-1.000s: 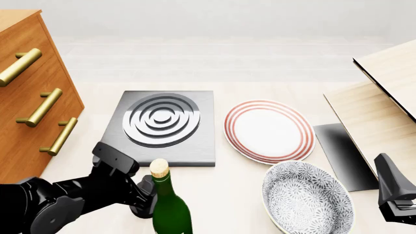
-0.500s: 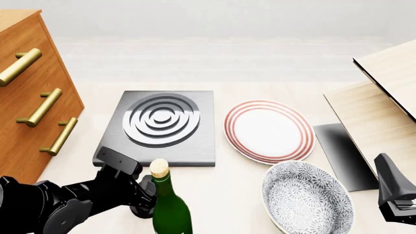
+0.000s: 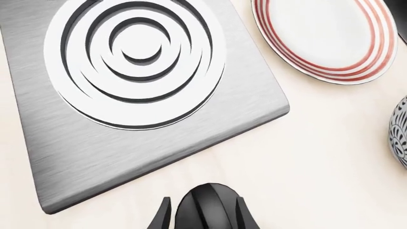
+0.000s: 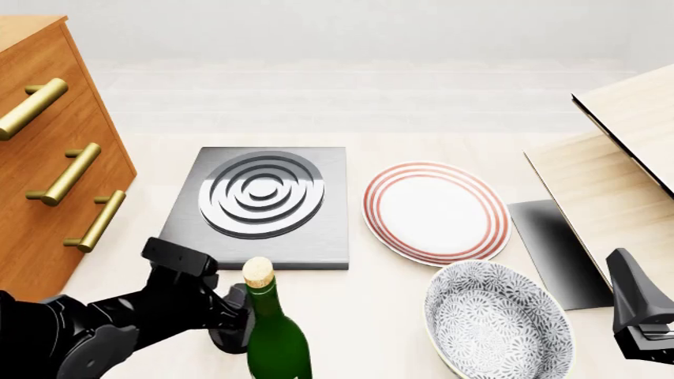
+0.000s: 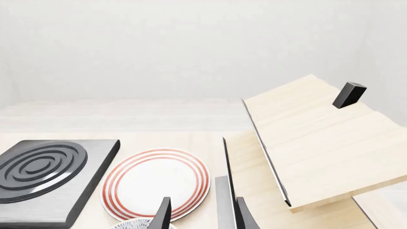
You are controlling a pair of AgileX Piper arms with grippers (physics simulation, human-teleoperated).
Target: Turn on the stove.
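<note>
The stove (image 4: 321, 233) is a dark grey slab with a ringed burner (image 4: 263, 193), left of the table's centre; it also shows in the left wrist view (image 3: 76, 157). Its black knob (image 3: 207, 210) lies on the table just in front of the slab's near edge. My left gripper (image 3: 203, 200) is open, with the jaws straddling the knob close on both sides. In the front view the left gripper (image 4: 230, 320) covers the knob. My right gripper (image 4: 637, 316) is open and empty at the near right, also seen in its wrist view (image 5: 202, 205).
A green corked bottle (image 4: 276, 339) stands right beside my left gripper. A red-ringed plate (image 4: 435, 212), a patterned bowl (image 4: 500, 324) and a thin dark sheet (image 4: 553, 249) lie to the right. A wooden dresser (image 4: 53, 158) stands at the left and tilted wooden boards (image 4: 621, 158) at the right.
My left arm's wrist has shifted slightly down and to the left over the knob. The right arm and the other objects have not moved.
</note>
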